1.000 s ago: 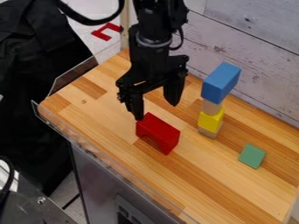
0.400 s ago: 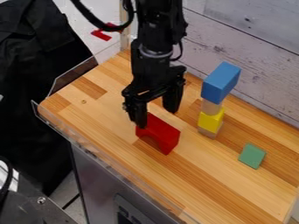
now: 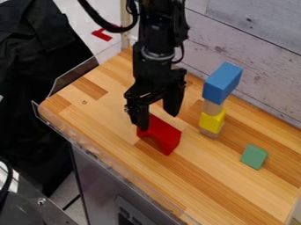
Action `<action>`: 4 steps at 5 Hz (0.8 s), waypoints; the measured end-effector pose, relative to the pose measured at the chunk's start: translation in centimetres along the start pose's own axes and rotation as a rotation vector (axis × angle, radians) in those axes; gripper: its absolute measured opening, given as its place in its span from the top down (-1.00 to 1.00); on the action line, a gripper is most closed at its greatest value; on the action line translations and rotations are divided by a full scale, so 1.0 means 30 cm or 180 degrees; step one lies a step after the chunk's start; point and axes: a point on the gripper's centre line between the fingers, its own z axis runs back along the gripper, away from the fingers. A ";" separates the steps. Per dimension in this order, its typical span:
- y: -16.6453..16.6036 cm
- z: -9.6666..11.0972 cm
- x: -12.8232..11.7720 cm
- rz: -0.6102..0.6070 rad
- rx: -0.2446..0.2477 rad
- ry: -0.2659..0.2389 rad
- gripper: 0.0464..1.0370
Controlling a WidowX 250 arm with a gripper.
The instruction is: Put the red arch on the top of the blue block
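Gripper (image 3: 158, 121) hangs near the centre, fingers spread apart, one overlapping the upper left end of the red arch (image 3: 166, 135); whether they touch, I cannot tell. The arch sits on the wooden counter (image 3: 111, 121), a chunky, plain red block with a rounded cut-out along its lower edge. To its right, a long blue block (image 3: 222, 82) tops a stack with a yellow block (image 3: 212, 121) lower down. Farther right lies a green block (image 3: 254, 156).

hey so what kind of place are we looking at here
Probably a robotics lab or test area: a black robot arm over a wooden butcher-block tabletop, with stacked coloured blocks.
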 end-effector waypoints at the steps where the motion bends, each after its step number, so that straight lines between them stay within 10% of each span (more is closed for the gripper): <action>1: 0.002 -0.001 -0.006 0.0035 0.0014 0.0036 -0.92; 4: 0.002 -0.061 -0.024 0.0068 0.0128 0.0129 -0.64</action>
